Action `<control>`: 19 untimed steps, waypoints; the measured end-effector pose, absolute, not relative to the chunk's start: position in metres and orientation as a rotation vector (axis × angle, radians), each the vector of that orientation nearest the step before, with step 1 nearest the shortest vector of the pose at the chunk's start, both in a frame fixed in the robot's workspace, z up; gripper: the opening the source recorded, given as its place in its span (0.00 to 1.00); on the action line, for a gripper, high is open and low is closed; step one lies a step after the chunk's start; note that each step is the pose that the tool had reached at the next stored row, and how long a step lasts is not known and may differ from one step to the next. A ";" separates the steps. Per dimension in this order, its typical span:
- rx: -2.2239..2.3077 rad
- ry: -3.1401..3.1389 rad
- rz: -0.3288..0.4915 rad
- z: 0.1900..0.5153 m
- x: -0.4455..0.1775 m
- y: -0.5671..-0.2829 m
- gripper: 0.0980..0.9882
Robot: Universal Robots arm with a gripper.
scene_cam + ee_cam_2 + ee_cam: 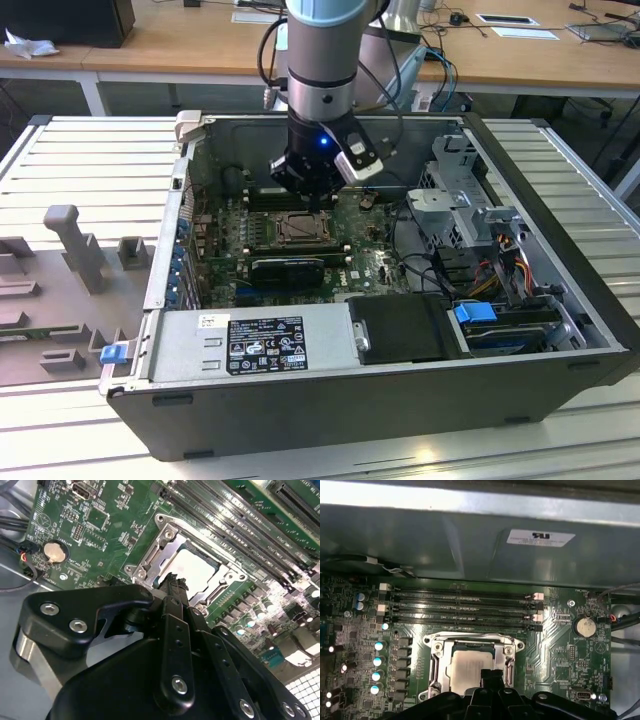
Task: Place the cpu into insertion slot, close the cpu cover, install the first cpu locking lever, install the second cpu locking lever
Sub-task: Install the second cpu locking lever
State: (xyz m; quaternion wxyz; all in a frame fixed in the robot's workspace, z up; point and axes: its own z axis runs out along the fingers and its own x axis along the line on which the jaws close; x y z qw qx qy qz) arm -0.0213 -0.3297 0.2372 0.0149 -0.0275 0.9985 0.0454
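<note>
silvery cpu point(468, 671) apparently under gripper point(492, 674)

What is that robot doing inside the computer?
A robot arm is reaching down into an open computer case, right over the green circuit board. Its gripper hovers just above the insertion slot. The cpu, a pale square chip, is already lying in the slot, and the silvery cpu cover looks folded down around it. The gripper's fingertips sit close together with nothing between them.
</note>
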 end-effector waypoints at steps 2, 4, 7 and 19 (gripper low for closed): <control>-0.086 3.107 0.141 0.237 -0.021 -0.332 0.01; -0.085 3.108 0.141 0.238 -0.021 -0.332 0.01; -0.086 3.108 0.140 0.242 -0.021 -0.332 0.01; -0.085 3.123 0.142 0.246 -0.021 -0.345 0.01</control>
